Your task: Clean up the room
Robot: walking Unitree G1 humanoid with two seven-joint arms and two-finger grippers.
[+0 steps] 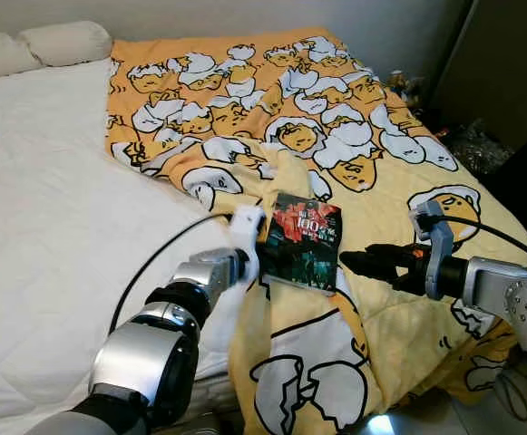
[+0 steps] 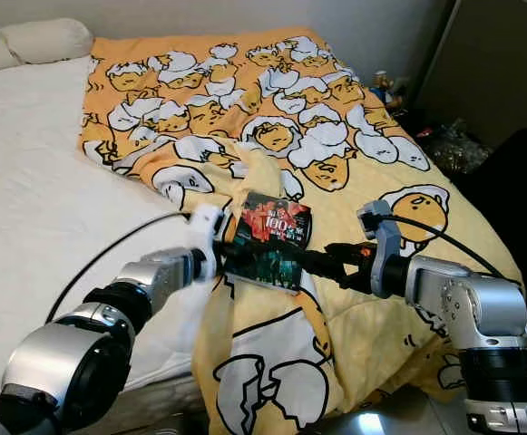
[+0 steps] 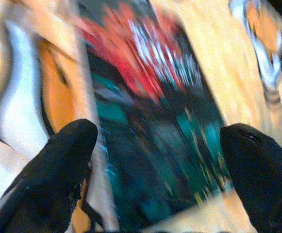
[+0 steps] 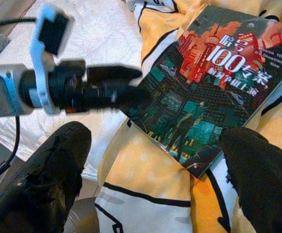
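A dark book (image 1: 305, 242) with a red and teal cover is seen lying on a yellow cartoon-print blanket (image 1: 363, 136) on the bed, between the two grippers. The left gripper (image 1: 265, 256) is spread wide at its near edge; the right gripper (image 1: 352, 263) is held open just beside it, grasping nothing.

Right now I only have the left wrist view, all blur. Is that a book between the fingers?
Observer: Yes, a book with a red and teal cover, lying on the yellow blanket.
Operator: Where's the other arm?
Observer: The right gripper points at the book's opposite edge, fingers open in its wrist view.
Operator: Left side touching yet?
Observer: The left gripper is at the book's near edge, fingers spread on either side; I can't tell whether they touch.
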